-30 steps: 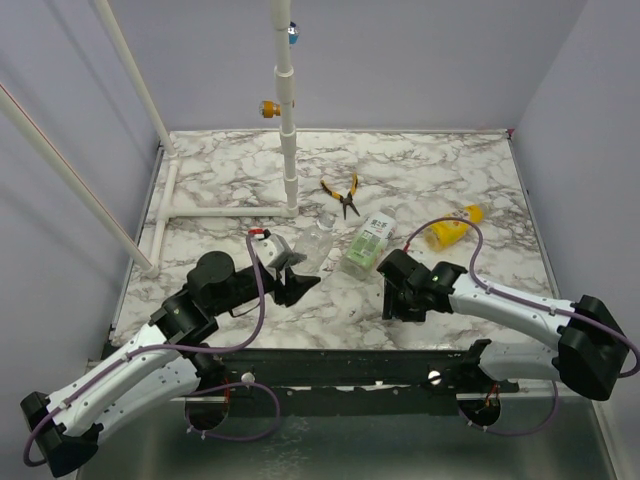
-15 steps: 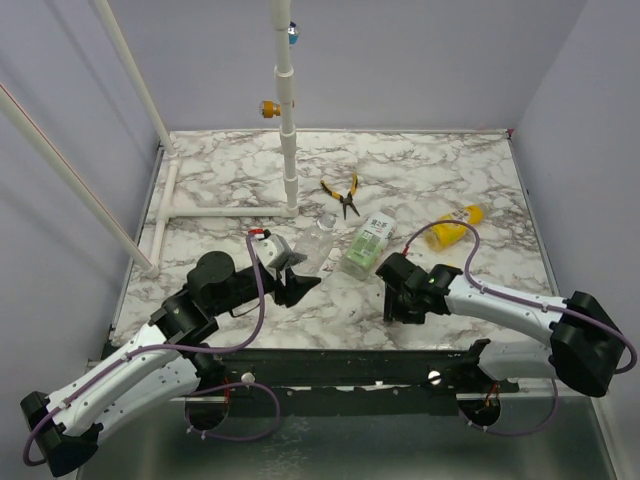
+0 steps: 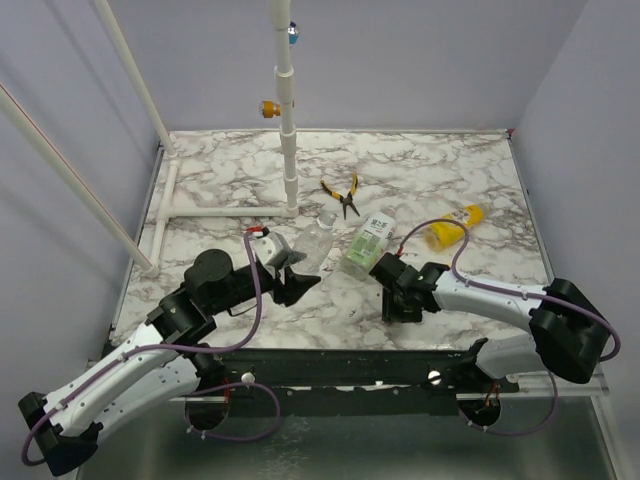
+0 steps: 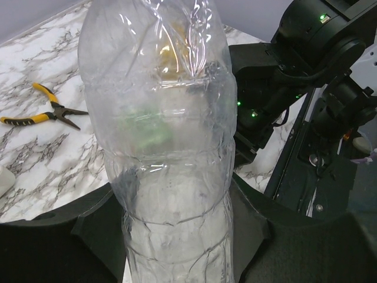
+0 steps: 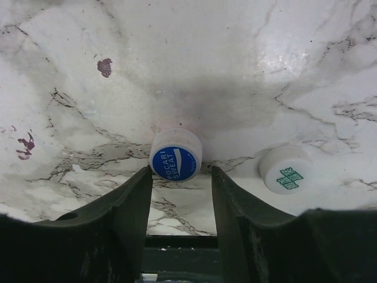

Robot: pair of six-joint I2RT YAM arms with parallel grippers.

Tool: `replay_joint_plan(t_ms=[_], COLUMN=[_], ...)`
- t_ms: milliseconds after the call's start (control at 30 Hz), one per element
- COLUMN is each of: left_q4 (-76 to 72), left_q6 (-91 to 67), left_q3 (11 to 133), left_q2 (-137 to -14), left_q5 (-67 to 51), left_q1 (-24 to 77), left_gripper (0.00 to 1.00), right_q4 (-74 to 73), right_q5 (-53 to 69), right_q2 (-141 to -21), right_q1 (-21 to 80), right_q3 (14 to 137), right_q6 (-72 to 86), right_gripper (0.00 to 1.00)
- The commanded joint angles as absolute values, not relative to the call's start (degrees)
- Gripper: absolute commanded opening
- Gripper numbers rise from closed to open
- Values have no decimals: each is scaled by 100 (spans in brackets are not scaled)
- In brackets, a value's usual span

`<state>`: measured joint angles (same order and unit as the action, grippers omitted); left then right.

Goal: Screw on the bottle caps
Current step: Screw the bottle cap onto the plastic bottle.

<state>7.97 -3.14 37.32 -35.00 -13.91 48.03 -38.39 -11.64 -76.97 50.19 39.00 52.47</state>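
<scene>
- We see the left gripper (image 3: 297,265) pinching a clear bottle (image 4: 171,147) low on its crumpled body. The jaws press in from both sides, and the bottle is held tilted above the bench (image 3: 450,160), left of its middle.
- The right gripper (image 5: 179,177) points down at the bench close to the near edge. Its jaws are spread, with a blue cap (image 5: 175,154) lying printed side up right at the tips. We cannot tell whether either jaw touches it.
- A white cap (image 5: 285,170) with green print lies near the blue one, not touching it.
- A labelled bottle (image 3: 368,243) lies on its side about mid-bench, just beyond the right gripper.
- A yellow bottle (image 3: 452,227) lies on its side toward the right edge.
- Pliers (image 3: 343,195) lie farther back, toward the far edge.
</scene>
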Motion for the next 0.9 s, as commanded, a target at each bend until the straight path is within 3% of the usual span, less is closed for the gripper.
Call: replay_joint_plan(t_ms=[0, 400, 867], left_q4=[855, 861, 868], left_q6=[-299, -237, -101], left_q3=[3935, 4082, 4022], left_q2=[-3555, -3827, -3928], left_q5=[-1384, -1391, -1553], left_q1=[4817, 4821, 4817], left_gripper=[58, 58, 58], right_q4=[-3693, -3657, -3815], right_q5=[-1495, -1589, -1284], right_q2=[-7872, -8092, -7658], right_q1=[5045, 5036, 5020], right_q3=[4037, 4169, 4331], right_q6=[5160, 5052, 4890], right_gripper=[48, 47, 31])
